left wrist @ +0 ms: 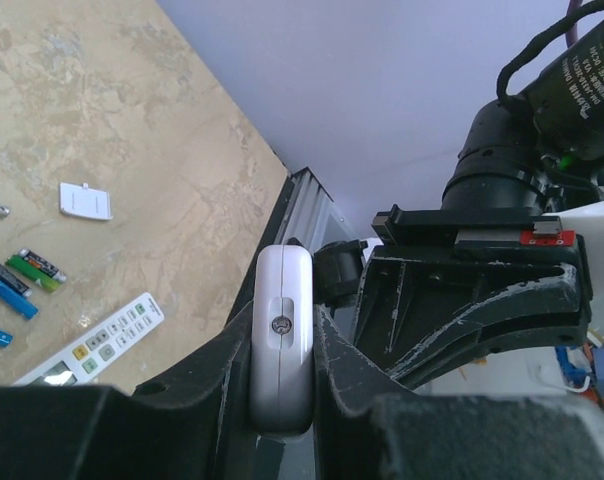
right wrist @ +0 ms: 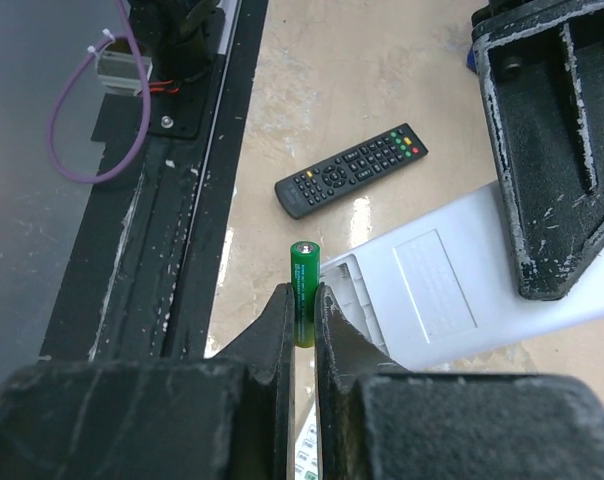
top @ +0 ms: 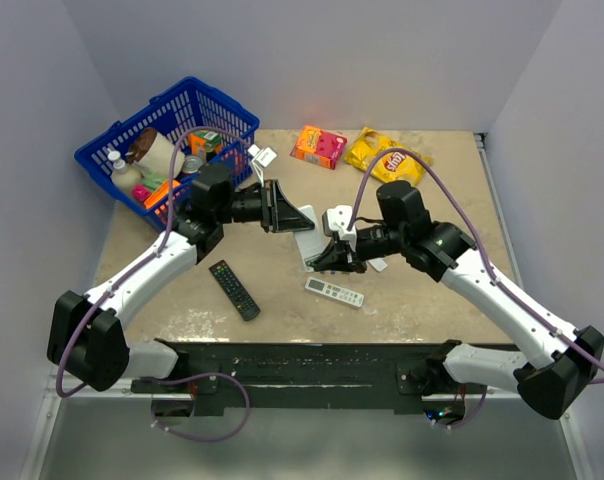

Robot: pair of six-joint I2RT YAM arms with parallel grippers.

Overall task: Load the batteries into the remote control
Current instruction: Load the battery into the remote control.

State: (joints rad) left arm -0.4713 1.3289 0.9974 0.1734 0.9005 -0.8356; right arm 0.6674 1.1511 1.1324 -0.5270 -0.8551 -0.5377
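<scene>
Your left jaws clamp the remote control (right wrist: 452, 290) by its broad faces; your right jaws pinch a green battery (right wrist: 304, 262), just beside its end.

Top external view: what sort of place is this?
Likely a lab robot cell: a tabletop boxed in by plain walls, left arm and right arm bolted to a black rail, a blue basket of groceries.
</scene>
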